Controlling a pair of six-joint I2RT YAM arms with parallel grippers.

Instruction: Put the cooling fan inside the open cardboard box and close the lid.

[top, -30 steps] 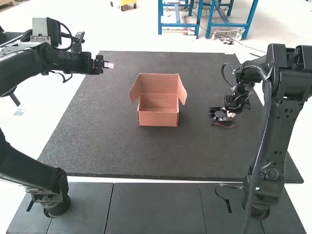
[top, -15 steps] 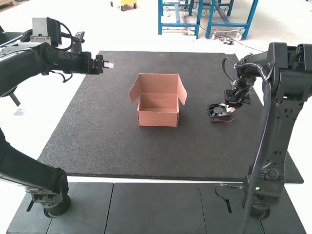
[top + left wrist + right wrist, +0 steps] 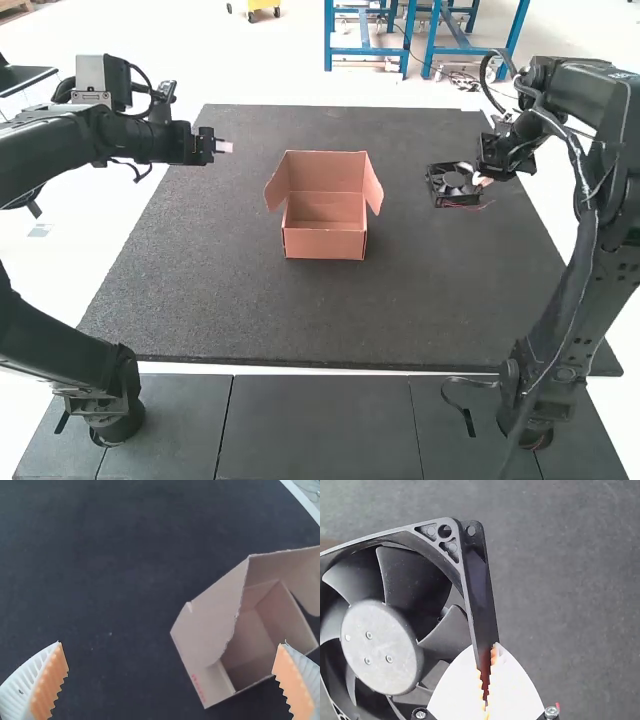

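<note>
Raised right end effector point(image 3: 484, 181) clamps the cooling fan point(image 3: 451, 184); left end effector point(image 3: 221, 147) hovers, spread wide.

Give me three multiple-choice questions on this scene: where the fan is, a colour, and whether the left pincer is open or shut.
1. Where is the cooling fan relative to the cardboard box?
A. inside it
B. to its right, in the right pincer
C. lying at its left
2. What colour are the left pincer's pads?
A. blue
B. green
C. orange
3. The left pincer is:
A. open
B. shut on a flap
C. shut on the fan
Answers: 1 B, the right wrist view shows fingers clamped on the fan's frame. 2 C, as the left wrist view shows. 3 A, its fingers stand wide apart, holding nothing.
</note>
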